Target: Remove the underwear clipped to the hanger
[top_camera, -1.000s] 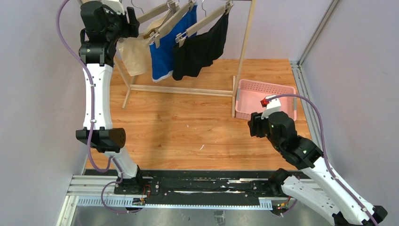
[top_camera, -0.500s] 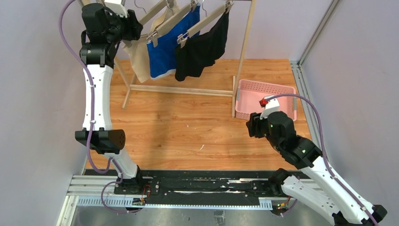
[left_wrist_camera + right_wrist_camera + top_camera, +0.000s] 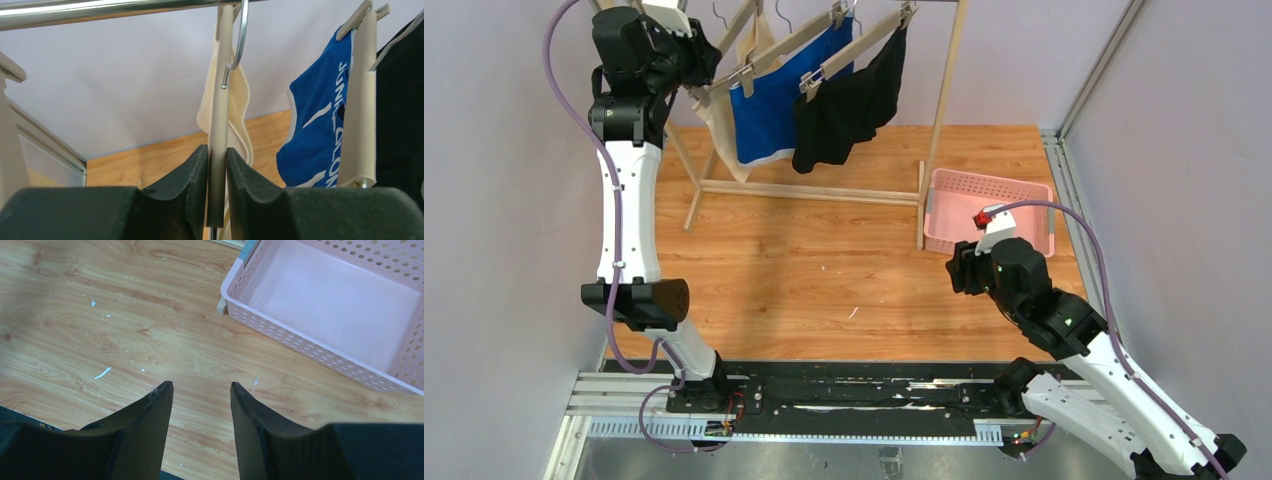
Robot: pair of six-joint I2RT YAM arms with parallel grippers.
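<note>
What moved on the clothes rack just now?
The left hand, shut on the cream underwear's wooden hanger, swung that hanger round toward itself, so the cream underwear turned edge-on and hangs narrower. The blue underwear and black underwear shifted slightly with it. The right hand, open, and the pink basket stayed about where they were.

A robotics lab test cell is indicated. The wood-grain tabletop [image 3: 824, 270] is enclosed on its left, far and right sides by plain white panels [image 3: 494, 220]. Aluminium profile rails [image 3: 1060, 175] are run along its right edge, and cabled robot arms [image 3: 629, 190] are bolted to a black mounting rail [image 3: 844, 390] at its near edge.
</note>
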